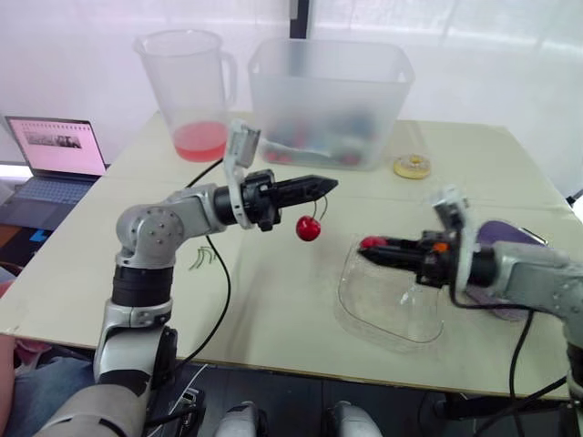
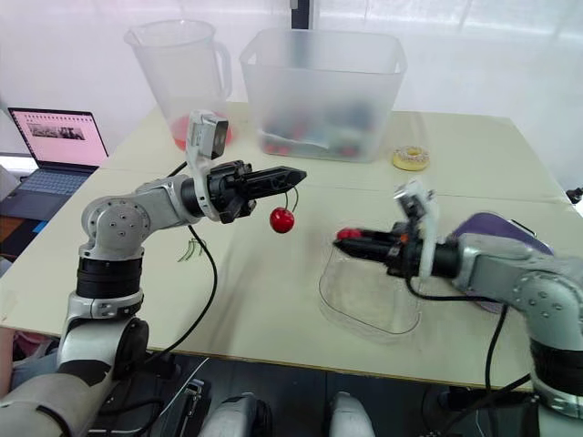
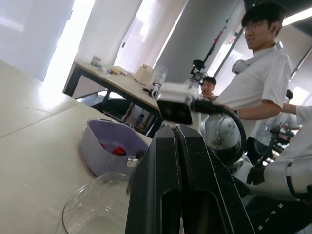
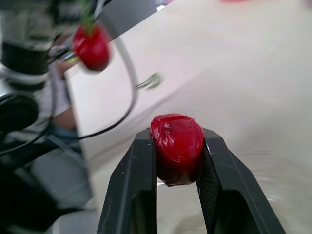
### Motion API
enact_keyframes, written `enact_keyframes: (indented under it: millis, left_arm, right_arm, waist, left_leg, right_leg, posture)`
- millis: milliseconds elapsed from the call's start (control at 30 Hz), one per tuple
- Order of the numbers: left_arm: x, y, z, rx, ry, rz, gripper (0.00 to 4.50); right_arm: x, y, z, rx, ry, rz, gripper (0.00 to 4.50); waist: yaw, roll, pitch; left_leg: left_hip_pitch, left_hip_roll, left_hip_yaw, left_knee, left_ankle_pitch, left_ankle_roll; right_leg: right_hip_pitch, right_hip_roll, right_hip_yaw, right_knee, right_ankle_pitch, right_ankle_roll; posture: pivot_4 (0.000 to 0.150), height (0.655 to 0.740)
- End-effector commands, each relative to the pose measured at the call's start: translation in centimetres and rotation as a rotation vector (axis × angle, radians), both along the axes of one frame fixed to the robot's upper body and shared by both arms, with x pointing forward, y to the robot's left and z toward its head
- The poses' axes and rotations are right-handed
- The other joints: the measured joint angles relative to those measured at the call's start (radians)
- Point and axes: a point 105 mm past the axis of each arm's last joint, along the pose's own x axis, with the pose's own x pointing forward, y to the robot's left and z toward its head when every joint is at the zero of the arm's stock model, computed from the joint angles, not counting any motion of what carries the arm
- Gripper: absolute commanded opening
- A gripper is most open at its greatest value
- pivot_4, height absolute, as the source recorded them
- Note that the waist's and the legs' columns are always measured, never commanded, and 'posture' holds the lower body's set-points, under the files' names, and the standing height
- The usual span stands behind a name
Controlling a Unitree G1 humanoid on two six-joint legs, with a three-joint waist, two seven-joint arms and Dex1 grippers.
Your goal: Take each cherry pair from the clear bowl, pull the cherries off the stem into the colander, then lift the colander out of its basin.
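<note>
Now, my left gripper (image 1: 330, 187) clamping a thin stem (image 1: 321, 208), round red cherry (image 1: 308, 228) dangling, ten o'clock of the clear bowl (image 1: 360, 309), my right gripper (image 1: 372, 249) pinching a second red cherry (image 4: 176, 148).

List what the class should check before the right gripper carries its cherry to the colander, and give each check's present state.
1. Right gripper shut on pulled cherry: ok.
2. Left gripper shut on stem, with hanging cherry attached: ok.
3. Pulled cherry above purple colander: not ok; it is at the clear bowl rim.
4. Colander has room: ok; few cherries inside.
5. Clear bowl free of further pairs: cannot tell; the right arm covers part.
</note>
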Motion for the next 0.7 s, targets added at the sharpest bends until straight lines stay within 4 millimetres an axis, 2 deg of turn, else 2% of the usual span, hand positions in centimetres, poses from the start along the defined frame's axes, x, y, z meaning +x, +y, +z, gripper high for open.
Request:
enact_keyframes:
  millis: [33, 67, 133, 300, 400, 533, 600, 667, 700]
  left_arm:
    - [-0.3, 0.4, 1.1, -0.036, -0.056, 0.015, 0.0]
    - [-0.2, 0.5, 1.0, -0.038, -0.056, 0.022, 0.0]
    - [-0.1, 0.5, 1.0, -0.039, -0.056, 0.03, 0.0]
    - [-0.1, 0.3, 0.8, -0.039, -0.064, 0.039, 0.0]
    - [-0.1, 0.3, 0.5, -0.034, -0.066, 0.052, 0.0]
    - [-0.1, 0.4, 0.2, -0.03, -0.066, 0.061, 0.0]
    - [-0.1, 0.4, 0.2, -0.025, -0.067, 0.064, 0.0]
    - [-0.1, 0.4, 0.2, -0.025, -0.068, 0.065, 0.0]
    - [-0.1, 0.3, 0.2, -0.026, -0.069, 0.065, 0.0]
  right_arm:
    - [1.4, -7.2, 2.6, -0.136, -0.102, -0.282, 0.63]
    - [1.6, -8.9, 2.3, -0.203, -0.094, -0.342, 0.63]
    - [1.6, -10.7, 1.8, -0.274, -0.077, -0.387, 0.63]
    - [1.3, -15.2, -1.6, -0.428, 0.025, -0.509, 0.63]
    - [1.0, -17.0, -3.2, -0.495, 0.066, -0.56, 0.63]
    - [1.0, -18.5, -3.7, -0.535, 0.073, -0.62, 0.63]
    - [1.0, -18.9, -3.8, -0.538, 0.072, -0.634, 1.59]
    - [1.1, -19.2, -3.7, -0.535, 0.059, -0.646, 2.32]
    - [1.2, -19.3, -3.5, -0.533, 0.047, -0.652, 2.88]
  waist:
    - [0.001, 0.0, 0.0]
    - [0.0, 0.0, 0.0]
    - [-0.002, 0.0, 0.0]
    - [-0.005, 0.001, 0.0]
    - [-0.003, 0.001, 0.0]
    - [-0.003, 0.001, 0.0]
    - [-0.003, 0.001, 0.0]
    - [-0.003, 0.001, 0.0]
    - [-0.003, 0.001, 0.0]
  left_leg:
    - [0.0, 0.0, 0.0, 0.0, 0.0, 0.0]
    - [0.0, 0.0, 0.0, 0.0, 0.0, 0.0]
    - [0.0, 0.0, 0.0, -0.001, 0.0, 0.001]
    - [0.001, 0.002, 0.001, 0.0, 0.0, 0.0]
    - [0.001, 0.002, 0.001, 0.0, 0.0, -0.001]
    - [0.001, 0.002, 0.001, 0.0, 0.001, -0.001]
    - [0.001, 0.002, 0.001, 0.0, 0.001, -0.002]
    - [0.001, 0.002, 0.001, 0.0, 0.001, -0.002]
    - [0.001, 0.002, 0.001, 0.0, 0.001, -0.002]
  right_leg:
    - [0.0, 0.0, 0.0, 0.0, 0.0, 0.0]
    - [0.0, 0.0, 0.0, 0.0, 0.0, 0.0]
    - [0.0, 0.0, 0.0, -0.001, 0.0, 0.0]
    - [0.0, 0.002, 0.0, 0.0, 0.0, 0.0]
    - [0.0, 0.002, 0.0, 0.0, 0.0, 0.0]
    - [0.0, 0.002, 0.0, 0.0, 0.0, 0.0]
    - [0.0, 0.002, -0.001, 0.0, 0.0, 0.0]
    - [0.0, 0.002, -0.001, 0.0, 0.0, 0.0]
    - [0.0, 0.002, -0.001, 0.0, 0.0, 0.0]
  posture:
    - [0.15, 0.7078]
    - [0.15, 0.7078]
    - [0.15, 0.7078]
    - [0.15, 0.7078]
    - [0.15, 0.7078]
    - [0.15, 0.7078]
    - [0.15, 0.7078]
    - [0.15, 0.7078]
    - [0.15, 0.7078]
